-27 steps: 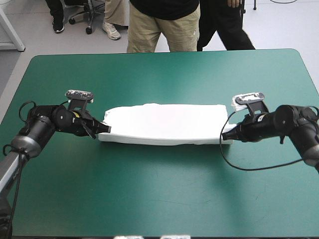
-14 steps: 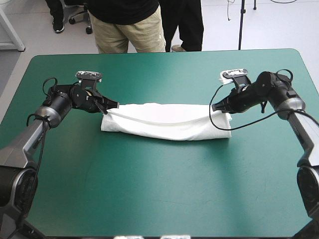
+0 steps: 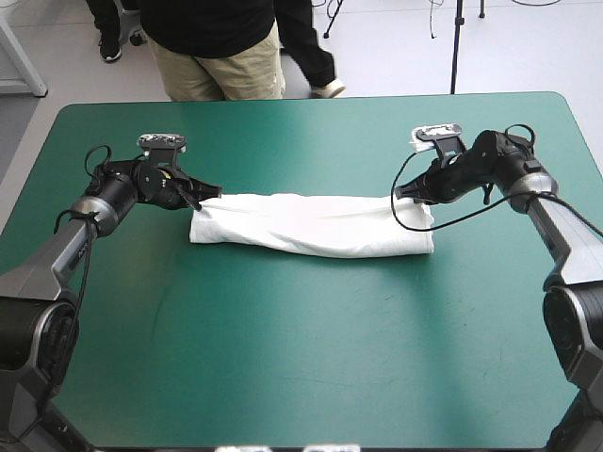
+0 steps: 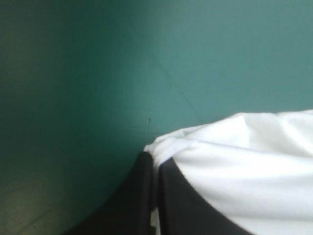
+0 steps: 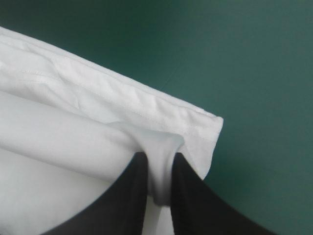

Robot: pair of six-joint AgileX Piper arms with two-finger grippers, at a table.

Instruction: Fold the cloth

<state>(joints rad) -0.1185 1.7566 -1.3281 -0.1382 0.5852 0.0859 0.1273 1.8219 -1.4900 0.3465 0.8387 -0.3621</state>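
Note:
The white T-shirt (image 3: 311, 226) lies as a long folded band across the middle of the teal-green table (image 3: 311, 358). My left gripper (image 3: 209, 194) is shut on the T-shirt at the band's far left corner. In the left wrist view the T-shirt (image 4: 244, 156) bunches over the tip of that gripper (image 4: 154, 159). At the band's far right corner my right gripper (image 3: 403, 197) is starting to open on the T-shirt. A fold of the T-shirt (image 5: 98, 127) sits between the black fingers of this gripper (image 5: 160, 159) in the right wrist view, and a stitched hem runs just ahead.
A person (image 3: 217, 42) stands just beyond the table's far edge, left of centre, not reaching over the top. Open teal-green cover stretches from the T-shirt to the near edge.
Both grippers have carried the T-shirt's edge away from the near side toward the far side, folding the band narrower. The arms now reach farther over the table. The person stepped left.

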